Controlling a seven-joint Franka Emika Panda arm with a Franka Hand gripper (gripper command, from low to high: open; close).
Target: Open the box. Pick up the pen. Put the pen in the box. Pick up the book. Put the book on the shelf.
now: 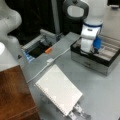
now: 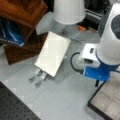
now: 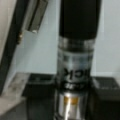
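Pen point(image 3: 76, 60) fills the wrist view: black barrel up top, clear/silvery printed band in the middle, metallic lighter end w/ an orange spot at the bottom, clamped upright between the two dark finger pads point(image 3: 40, 97) of the gripper point(image 1: 96, 51), so the hand is closed on it. Gripper sits low over the open box point(image 1: 100, 65) at a front view's right, its tip above the rim; box has grey sides, dark rim, small pale latch on the front face. In a front view only a corner of the box point(image 2: 105, 102) shows at bottom right, w/ pale ribbed dividers inside a black frame, and the blue-and-white wrist right above it. Book point(image 1: 58, 88), flat, white, rectangular, lies closed on the grey table point(image 1: 100, 100) well apart from the box, resting partly on slotted metal strips point(image 1: 78, 112) that stick out past its lower edge; book point(image 2: 53, 53) is just beside the shelf point(image 2: 23, 15). Shelf point(image 1: 15, 95) is reddish-brown wood, flat top. Dark bin point(image 1: 37, 50) w/ an orange piece point(image 1: 48, 50) sits behind the book; a white cable point(image 1: 47, 65) runs between.
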